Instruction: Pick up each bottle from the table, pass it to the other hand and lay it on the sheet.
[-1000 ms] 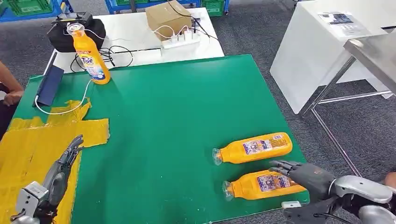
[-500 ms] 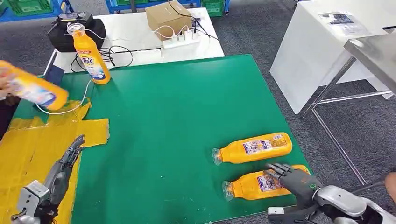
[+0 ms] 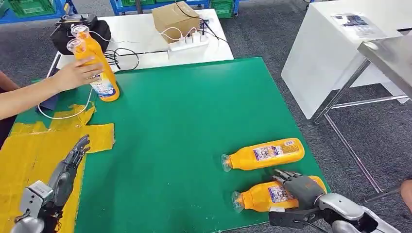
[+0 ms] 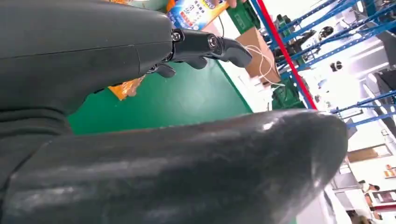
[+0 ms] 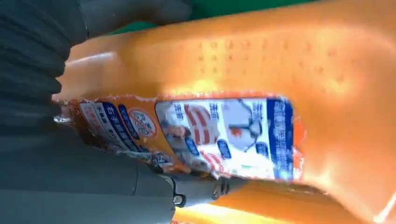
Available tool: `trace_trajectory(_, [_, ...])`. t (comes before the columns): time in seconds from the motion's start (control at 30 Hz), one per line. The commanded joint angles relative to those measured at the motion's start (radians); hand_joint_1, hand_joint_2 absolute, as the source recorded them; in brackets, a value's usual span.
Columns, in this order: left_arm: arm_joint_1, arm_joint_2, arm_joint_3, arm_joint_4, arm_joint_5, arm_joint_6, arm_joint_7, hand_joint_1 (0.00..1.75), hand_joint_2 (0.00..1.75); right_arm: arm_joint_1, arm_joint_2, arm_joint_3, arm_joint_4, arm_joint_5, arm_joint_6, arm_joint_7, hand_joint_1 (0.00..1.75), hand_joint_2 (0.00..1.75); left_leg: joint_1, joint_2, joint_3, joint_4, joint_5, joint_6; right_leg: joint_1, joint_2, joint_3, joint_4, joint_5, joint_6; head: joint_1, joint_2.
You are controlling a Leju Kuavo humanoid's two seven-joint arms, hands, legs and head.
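Nearest bottle (image 3: 265, 195) lies on its side at the front right edge of the green tabletop (image 3: 184, 121), cap end toward the left; right hand (image 3: 302, 187) is on its base end w/ fingers draped over the top. Right wrist view has the orange body & label (image 5: 224, 135) pressed up against the hand, dark fingers above & below it, but can't tell if the grip is fully closed. 2nd bottle (image 3: 264, 154) lies just behind it, roughly parallel, the two apart. Left hand (image 3: 65, 170) hovers over the yellow sheet (image 3: 29, 150) at front left, fingers straight & spread, holding nothing. At the far left corner a person's hand (image 3: 77, 74) grips an upright bottle (image 3: 99, 68), w/ another upright bottle (image 3: 80, 32) just behind it. White cable (image 3: 63, 115) runs past the sheet's far edge. Behind the tabletop, a white table (image 3: 141, 34) carries a cardboard box (image 3: 174, 18), power strip (image 3: 188, 42) & black bag (image 3: 65, 36).
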Motion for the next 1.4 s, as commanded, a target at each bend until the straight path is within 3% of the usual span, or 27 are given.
trace_trajectory(0.03, [-0.052, -0.013, -0.033, 0.092, -0.001, 0.001, 0.003, 0.0, 0.0, 0.024, 0.024, 0.064, 0.091, -0.021, 0.018, 0.011, 1.75, 1.75, 0.001, -0.009, 0.004, -0.002, 0.0, 0.003, 0.001, -0.002, 0.007, -0.004, -0.001, -0.002, 0.0, 0.0])
trace_trajectory(0.33, [-0.05, -0.009, -0.032, 0.089, 0.006, 0.002, 0.003, 0.0, 0.0, 0.013, 0.022, 0.065, 0.087, -0.055, 0.022, 0.01, 1.75, 1.75, 0.001, -0.008, 0.005, -0.002, 0.0, 0.002, 0.001, -0.002, 0.007, -0.003, -0.002, -0.001, 0.0, 0.0])
trace_trajectory(0.43, [-0.059, 0.002, -0.036, 0.105, 0.012, -0.002, -0.001, 0.0, 0.0, 0.002, 0.018, 0.022, 0.073, -0.18, 0.049, -0.046, 1.75, 1.75, 0.001, -0.006, 0.004, -0.001, -0.001, 0.003, 0.0, -0.001, 0.007, -0.002, -0.002, 0.001, 0.0, 0.0])
trace_trajectory(0.5, [-0.046, 0.01, -0.029, 0.099, 0.023, -0.004, -0.009, 0.0, 0.0, -0.013, 0.112, -0.021, 0.114, -0.255, 0.018, -0.118, 1.75, 1.75, 0.001, -0.006, 0.004, -0.001, -0.001, 0.003, 0.001, -0.001, 0.007, -0.002, -0.002, 0.001, 0.0, 0.0])
trace_trajectory(0.6, [-0.025, 0.007, -0.004, 0.084, 0.08, -0.058, 0.008, 0.0, 0.0, -0.124, 0.42, -0.116, 0.231, -0.366, -0.027, -0.352, 1.75, 1.75, 0.004, -0.001, 0.007, -0.004, -0.001, 0.002, 0.004, 0.004, 0.01, -0.007, 0.001, 0.0, 0.0, 0.0])
trace_trajectory(0.7, [-0.072, -0.046, -0.02, 0.099, 0.123, -0.104, 0.05, 0.0, 0.0, -0.283, 0.691, -0.189, 0.284, -0.527, -0.002, -0.474, 1.75, 1.75, 0.006, 0.008, 0.009, -0.007, 0.0, 0.002, 0.006, 0.014, 0.01, -0.009, 0.004, -0.002, 0.0, 0.0])
trace_trajectory(0.73, [-0.083, -0.093, -0.033, 0.066, 0.135, -0.09, 0.098, 0.0, 0.0, -0.346, 0.794, -0.209, 0.26, -0.508, -0.074, -0.453, 1.75, 1.75, 0.008, 0.012, 0.007, -0.006, -0.002, 0.0, 0.007, 0.015, 0.01, -0.007, 0.004, -0.002, 0.001, 0.0])
trace_trajectory(0.77, [-0.089, -0.114, -0.055, 0.05, 0.161, -0.08, 0.182, 0.0, 1.75, -0.372, 0.846, -0.217, 0.219, -0.516, -0.091, -0.421, 1.75, 1.75, 0.008, 0.015, 0.008, -0.007, -0.001, 0.0, 0.007, 0.019, 0.007, -0.007, 0.006, -0.004, 0.0, 0.0])
trace_trajectory(0.83, [-0.11, -0.147, -0.126, 0.015, 0.196, -0.057, 0.229, 0.0, 1.75, -0.408, 0.888, -0.212, 0.155, -0.546, -0.082, -0.342, 1.75, 1.75, 0.007, 0.022, 0.004, -0.004, -0.001, -0.002, 0.007, 0.025, -0.001, -0.001, 0.007, -0.007, -0.002, 0.0])
trace_trajectory(1.0, [-0.113, -0.149, -0.208, -0.035, 0.254, -0.005, 0.273, 0.0, 1.75, -0.411, 0.882, -0.211, 0.152, -0.552, -0.077, -0.324, 1.75, 1.75, 0.006, 0.006, -0.005, 0.0, 0.008, -0.002, 0.006, 0.01, -0.009, 0.005, 0.005, -0.006, -0.001, 0.0])
trace_trajectory(1.1, [-0.109, -0.137, -0.211, -0.036, 0.272, -0.012, 0.256, 0.0, 1.75, -0.406, 0.88, -0.215, 0.159, -0.56, -0.062, -0.339, 1.75, 1.75, 0.005, 0.005, -0.005, 0.0, 0.007, -0.002, 0.006, 0.011, -0.007, 0.006, 0.005, -0.007, -0.001, 0.0])
trace_trajectory(1.27, [-0.115, -0.187, -0.318, -0.118, 0.275, 0.027, 0.277, 0.0, 1.75, -0.456, 0.946, -0.174, 0.232, -0.537, -0.061, -0.32, 1.75, 1.75, 0.005, 0.006, -0.009, 0.001, 0.008, -0.003, 0.005, 0.009, -0.01, 0.006, 0.006, -0.007, 0.0, 0.0])
trace_trajectory(1.4, [-0.16, -0.202, -0.401, -0.108, 0.303, 0.065, 0.292, 0.0, 1.75, -0.537, 1.013, -0.097, 0.395, -0.511, -0.061, -0.285, 1.75, 1.75, 0.006, 0.003, -0.009, 0.001, 0.007, -0.002, 0.006, 0.009, -0.01, 0.006, 0.006, -0.008, 0.0, 0.0])
